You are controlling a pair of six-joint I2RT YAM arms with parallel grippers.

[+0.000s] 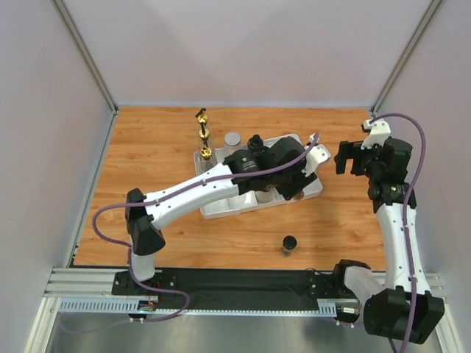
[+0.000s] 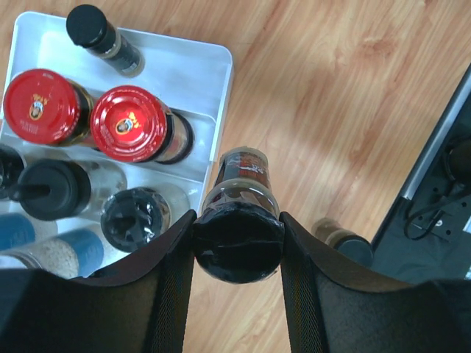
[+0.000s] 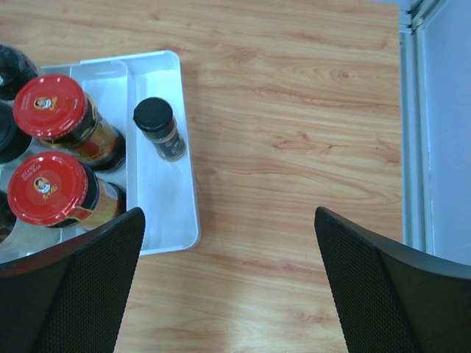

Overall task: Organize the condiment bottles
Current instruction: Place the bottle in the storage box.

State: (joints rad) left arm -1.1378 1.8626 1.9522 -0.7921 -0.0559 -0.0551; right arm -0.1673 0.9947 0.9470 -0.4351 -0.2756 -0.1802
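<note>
No legible txt: red lids (image 3: 48, 187) carry a small emblem (image 2: 131, 121), lettering too blurry to read.

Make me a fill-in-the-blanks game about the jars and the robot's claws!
1. The left claw is shut on a jar with a ____ cap.
2. The right claw is open and holds ____.
3. The tray holds ____ red-lidded jars.
4. A lone jar stands outside the tray, on the ____.

Missing words: black; nothing; two; table
</note>
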